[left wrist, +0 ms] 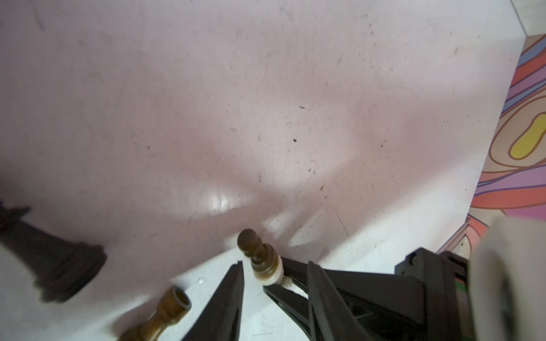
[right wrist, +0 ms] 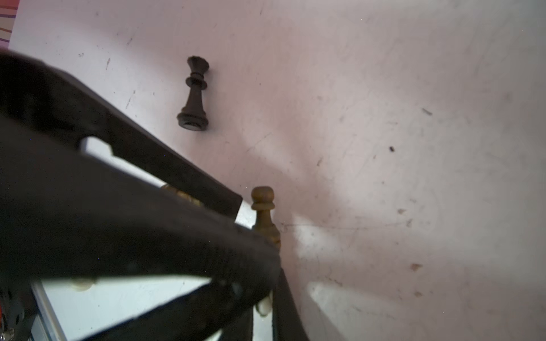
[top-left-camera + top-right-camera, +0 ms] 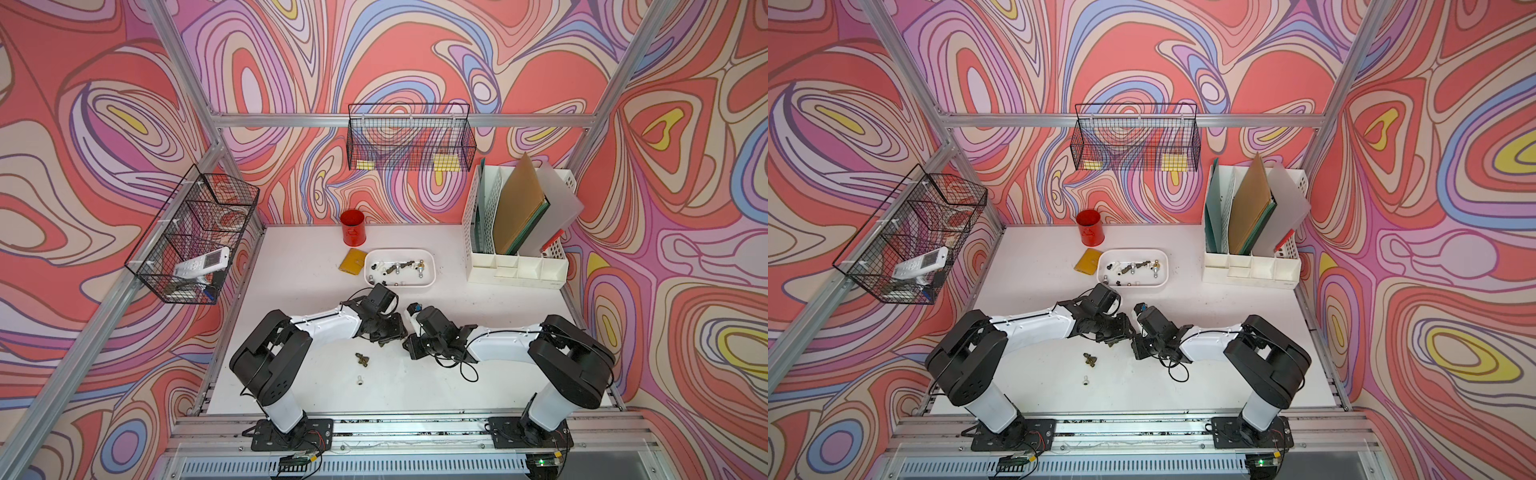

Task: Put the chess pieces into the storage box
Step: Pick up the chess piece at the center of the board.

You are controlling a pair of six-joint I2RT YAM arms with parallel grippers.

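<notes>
Nearest us, a white piece (image 3: 358,379) and bronze pieces (image 3: 361,359) lie loose on the worktop (image 3: 478,299). Mid-worktop, we note the right tool (image 3: 405,343) pinching a pawn (image 1: 254,248) by its base. The left tool (image 1: 273,265) is spread, straddling it. Beyond, the box (image 3: 430,259) holds other pieces (image 3: 399,268).

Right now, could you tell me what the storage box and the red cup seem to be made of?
The storage box looks plastic: smooth white walls, rounded corners. The red cup may be painted metal, given its thin wall and sheen, or plastic.
</notes>
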